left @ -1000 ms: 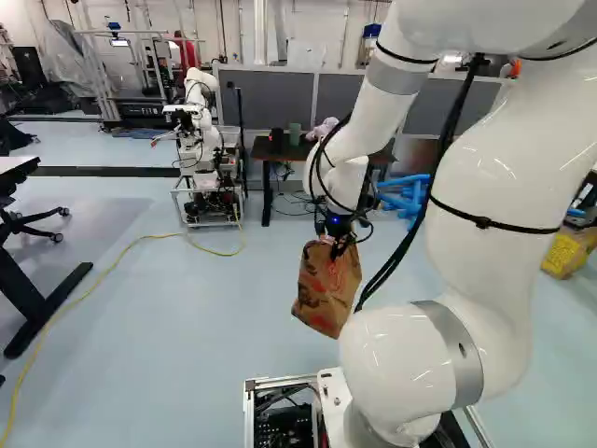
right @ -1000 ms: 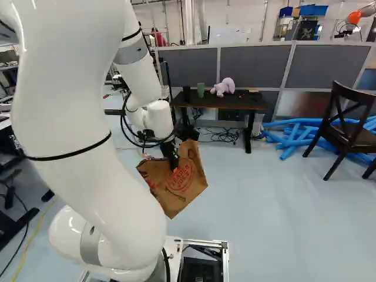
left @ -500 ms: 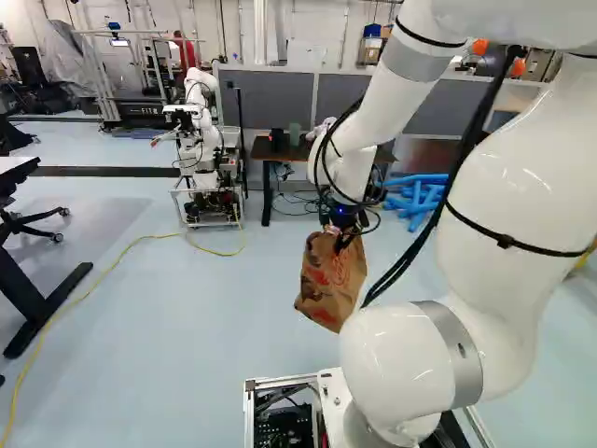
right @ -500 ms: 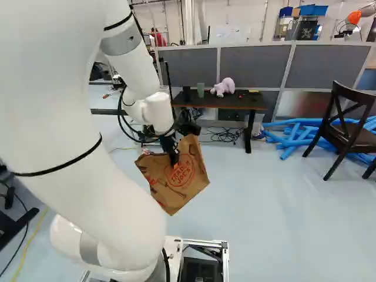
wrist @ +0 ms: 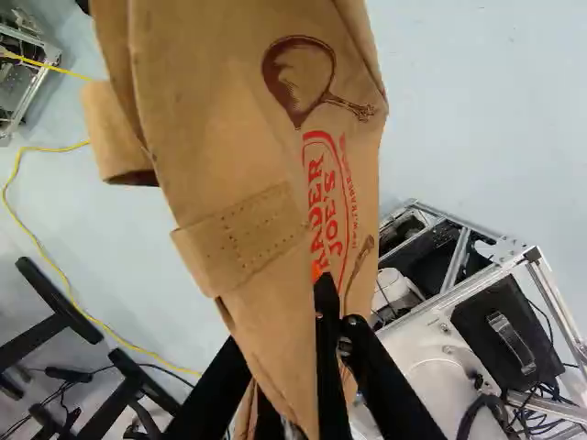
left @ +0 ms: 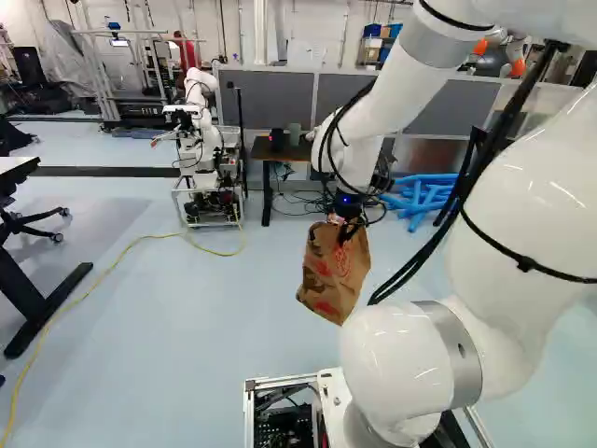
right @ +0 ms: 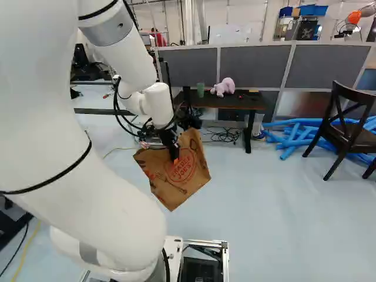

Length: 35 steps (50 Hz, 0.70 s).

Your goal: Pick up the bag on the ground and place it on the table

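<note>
My gripper (right: pixel 175 157) is shut on the brown paper bag (right: pixel 189 174), which hangs tilted above the floor beyond the base. In the left base view the bag (left: pixel 328 283) hangs below the wrist, left of the arm's large joint. The wrist view shows the gripper (wrist: pixel 318 277) pinching the bag (wrist: pixel 229 156) near its folded edge; the bag hides one finger in part. The dark table (right: pixel 235 103) stands farther away, against the grey partitions, bearing a pink plush toy (right: pixel 222 87) and a green cup (right: pixel 200 90).
Another robot (left: pixel 199 154) stands left of the table. A wooden chair (right: pixel 348 130) and blue tubes (right: pixel 292 136) lie to the table's right. A yellow cable (left: pixel 103 276) crosses the floor. Part of a desk (left: pixel 28 297) is at the left.
The arm has shifted, its upper part moving right in the left base view and left in the right one. The held bag has moved slightly right and upward with the gripper. The base has stayed still.
</note>
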### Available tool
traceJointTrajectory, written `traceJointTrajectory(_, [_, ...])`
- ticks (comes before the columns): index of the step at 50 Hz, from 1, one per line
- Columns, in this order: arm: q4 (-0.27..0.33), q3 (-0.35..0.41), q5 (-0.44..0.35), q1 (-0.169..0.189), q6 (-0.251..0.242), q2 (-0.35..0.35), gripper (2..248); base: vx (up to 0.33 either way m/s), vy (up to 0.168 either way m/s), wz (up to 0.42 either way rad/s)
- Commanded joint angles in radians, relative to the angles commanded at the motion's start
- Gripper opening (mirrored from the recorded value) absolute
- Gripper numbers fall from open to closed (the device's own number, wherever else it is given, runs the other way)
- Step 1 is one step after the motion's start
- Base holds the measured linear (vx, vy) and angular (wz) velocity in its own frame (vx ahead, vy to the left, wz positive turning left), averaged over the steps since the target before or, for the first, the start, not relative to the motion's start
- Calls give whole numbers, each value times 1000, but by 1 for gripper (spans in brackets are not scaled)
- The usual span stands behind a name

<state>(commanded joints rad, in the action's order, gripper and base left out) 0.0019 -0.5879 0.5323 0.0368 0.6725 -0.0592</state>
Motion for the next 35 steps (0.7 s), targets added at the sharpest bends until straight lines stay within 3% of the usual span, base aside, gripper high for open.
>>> traceJointTrajectory(35, [0, -45, 147, 19, 0, -92, 23, 0, 0, 0])
